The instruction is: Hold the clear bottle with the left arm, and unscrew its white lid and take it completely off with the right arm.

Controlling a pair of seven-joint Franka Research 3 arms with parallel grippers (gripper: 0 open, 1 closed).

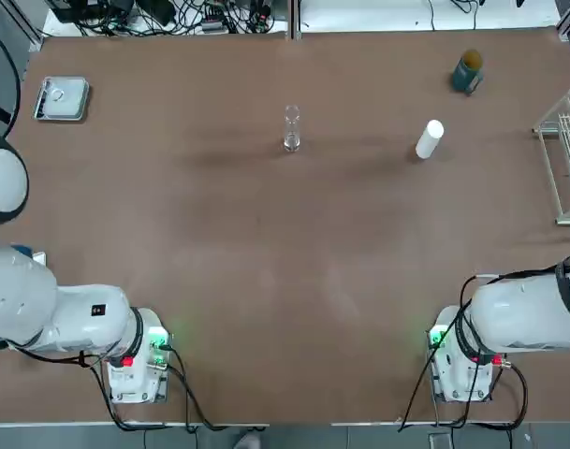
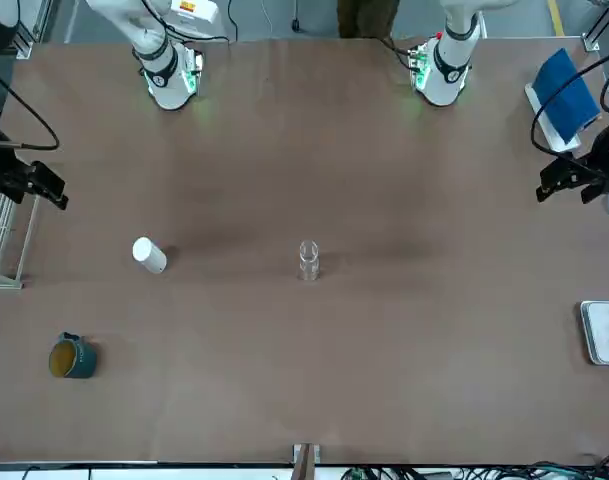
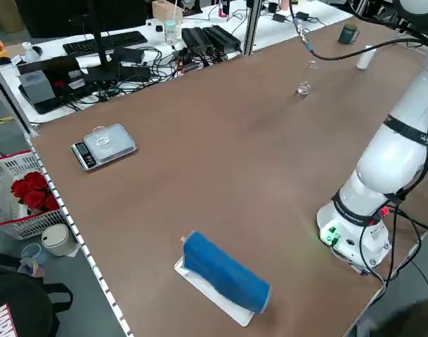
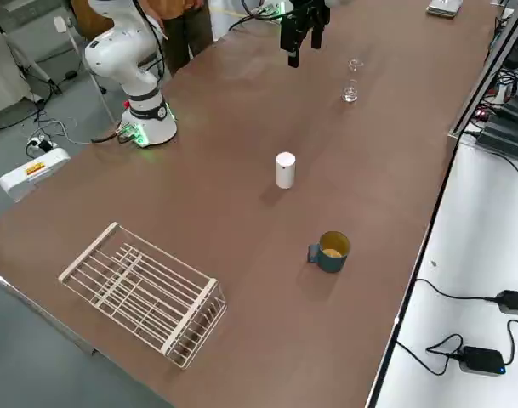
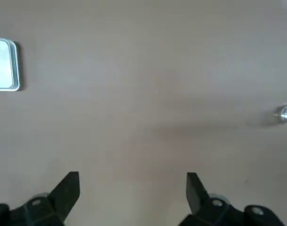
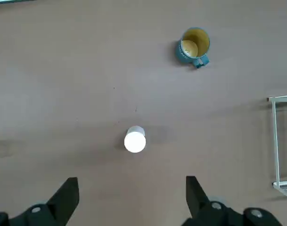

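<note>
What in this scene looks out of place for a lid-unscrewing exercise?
The white lid is already off: it stands alone on the table, well apart from the open clear bottle, which stands upright mid-table. Nothing looks spilled or damaged.

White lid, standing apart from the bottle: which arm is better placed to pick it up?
Right. The white lid stands on the robot's right half of the table, centred ahead of the open right gripper in its wrist view; the left gripper has no view of it.

Uncapped clear bottle (image 2: 308,260), apparently upright, mid-table
</note>
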